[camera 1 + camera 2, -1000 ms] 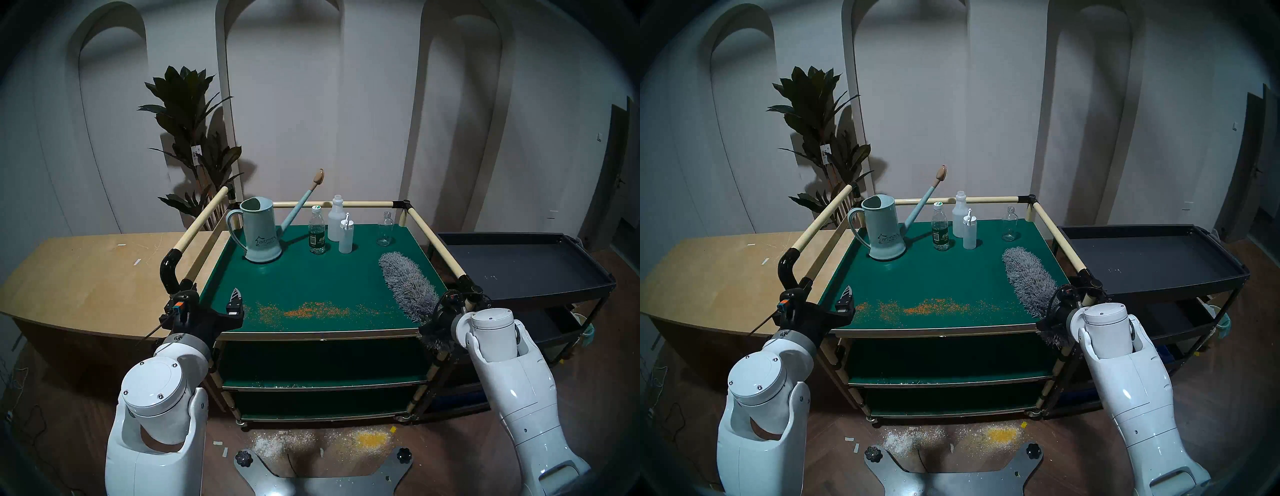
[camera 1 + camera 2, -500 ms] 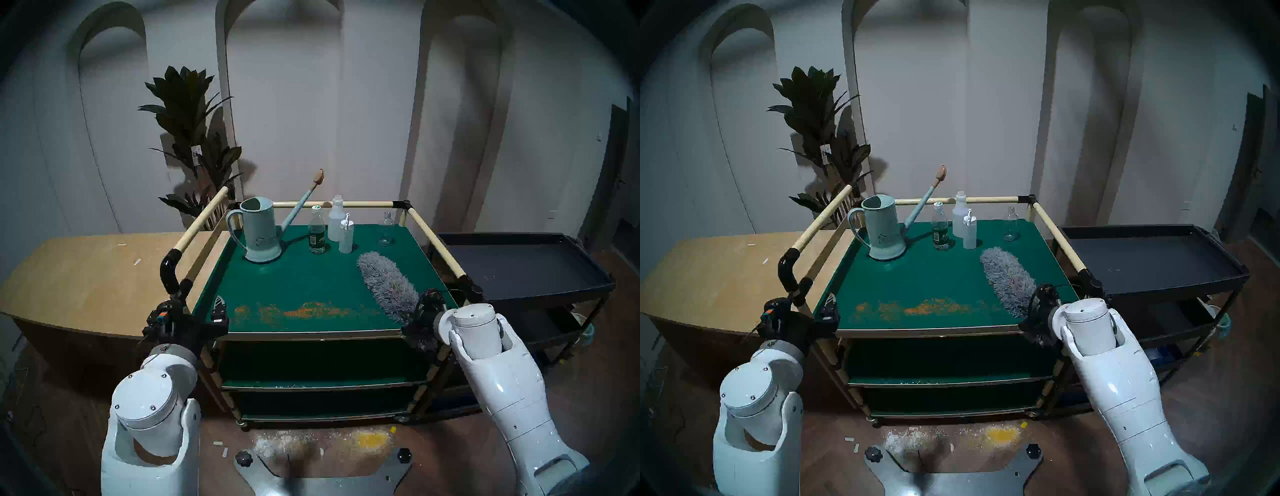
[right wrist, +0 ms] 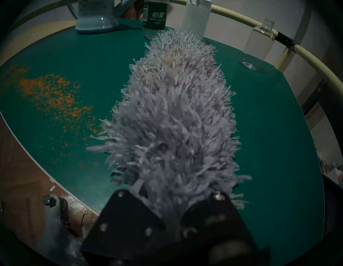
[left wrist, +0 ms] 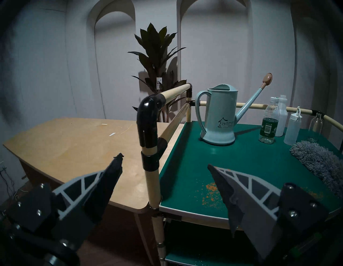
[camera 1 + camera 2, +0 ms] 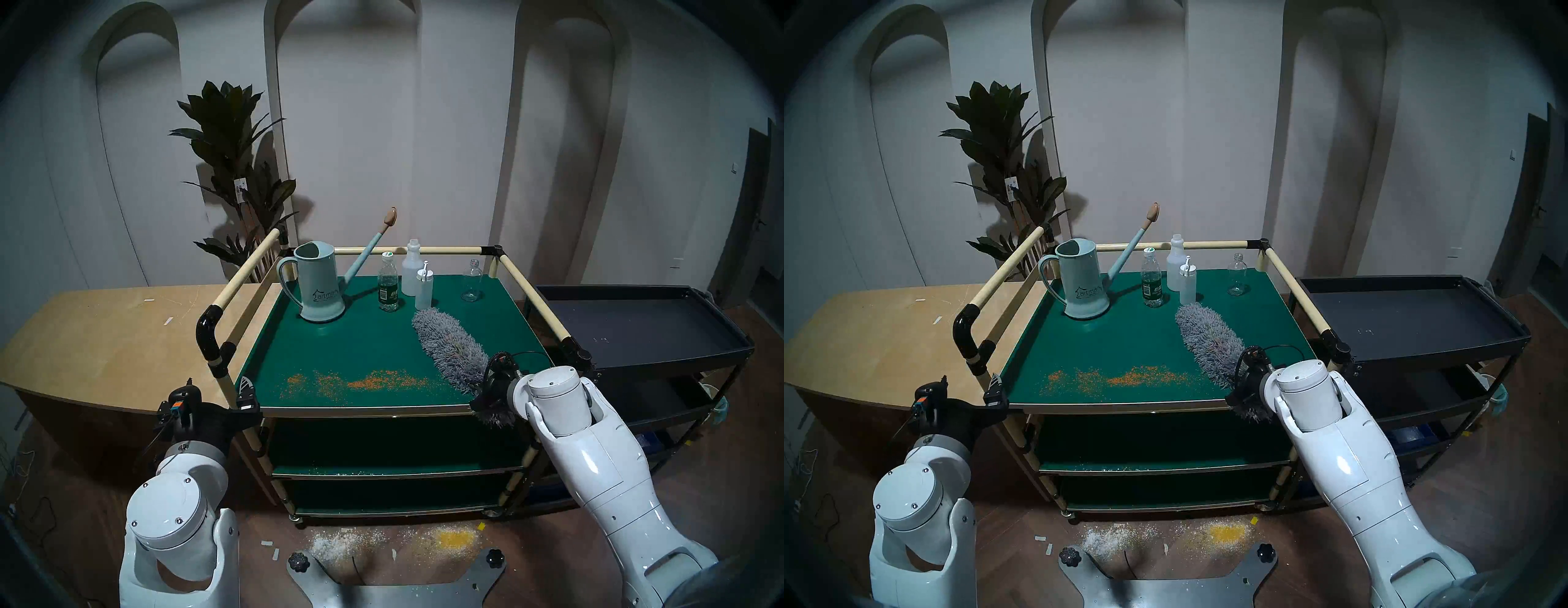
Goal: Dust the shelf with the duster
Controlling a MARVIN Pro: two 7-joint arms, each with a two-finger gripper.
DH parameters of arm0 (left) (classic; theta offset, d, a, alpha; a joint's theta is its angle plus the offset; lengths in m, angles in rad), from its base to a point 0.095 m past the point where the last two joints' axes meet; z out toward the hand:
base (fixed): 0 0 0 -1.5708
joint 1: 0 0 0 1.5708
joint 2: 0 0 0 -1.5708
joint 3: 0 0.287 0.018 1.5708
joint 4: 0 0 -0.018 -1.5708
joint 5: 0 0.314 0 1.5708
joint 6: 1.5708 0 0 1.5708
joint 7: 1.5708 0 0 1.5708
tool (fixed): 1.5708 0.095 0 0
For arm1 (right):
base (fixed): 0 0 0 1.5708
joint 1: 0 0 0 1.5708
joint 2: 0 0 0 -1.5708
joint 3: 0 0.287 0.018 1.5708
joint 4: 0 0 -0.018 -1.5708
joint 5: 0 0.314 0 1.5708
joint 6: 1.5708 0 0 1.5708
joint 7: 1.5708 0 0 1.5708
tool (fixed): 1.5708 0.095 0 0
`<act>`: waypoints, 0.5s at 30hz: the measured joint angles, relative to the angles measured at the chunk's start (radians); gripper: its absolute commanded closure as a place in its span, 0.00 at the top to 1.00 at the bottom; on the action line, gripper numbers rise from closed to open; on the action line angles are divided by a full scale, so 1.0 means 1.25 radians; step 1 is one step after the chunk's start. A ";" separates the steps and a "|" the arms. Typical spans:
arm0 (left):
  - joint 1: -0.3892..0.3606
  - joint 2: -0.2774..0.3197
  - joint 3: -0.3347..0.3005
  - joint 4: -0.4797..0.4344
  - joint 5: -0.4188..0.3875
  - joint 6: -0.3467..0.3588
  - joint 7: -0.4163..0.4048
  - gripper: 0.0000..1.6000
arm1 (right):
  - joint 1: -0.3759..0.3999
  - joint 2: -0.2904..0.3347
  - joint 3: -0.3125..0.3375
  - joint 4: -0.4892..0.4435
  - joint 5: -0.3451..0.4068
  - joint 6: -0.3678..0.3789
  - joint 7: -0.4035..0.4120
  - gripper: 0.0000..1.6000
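- Shaggy grey microfibre duster (image 5: 452,350): clamped in our right end effector (image 5: 488,392).
- Dark-green flat shelf (image 5: 360,344): orange powder (image 5: 365,380) unswept.
- Left end effector (image 4: 165,178): open, empty.

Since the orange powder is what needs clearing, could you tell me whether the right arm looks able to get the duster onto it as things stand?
Probably yes: the duster lies just right of the orange powder on the shelf, with bare board between.
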 measured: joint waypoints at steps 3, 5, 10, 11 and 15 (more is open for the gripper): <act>0.019 -0.012 -0.003 -0.009 0.000 -0.007 0.014 1.00 | 0.012 -0.010 -0.017 0.010 -0.004 -0.003 -0.002 0.00; 0.028 -0.018 -0.005 -0.013 0.001 -0.011 0.021 1.00 | 0.019 -0.016 -0.024 0.016 -0.006 -0.004 -0.004 0.00; 0.054 -0.036 -0.011 -0.025 0.001 -0.023 0.040 1.00 | 0.042 -0.034 -0.053 0.037 -0.011 -0.010 -0.007 0.00; 0.057 -0.038 -0.012 -0.026 0.001 -0.025 0.042 1.00 | 0.045 -0.036 -0.056 0.040 -0.012 -0.011 -0.007 0.00; 0.074 -0.049 -0.016 -0.033 0.000 -0.035 0.054 1.00 | 0.060 -0.046 -0.078 0.052 -0.017 -0.014 -0.007 0.00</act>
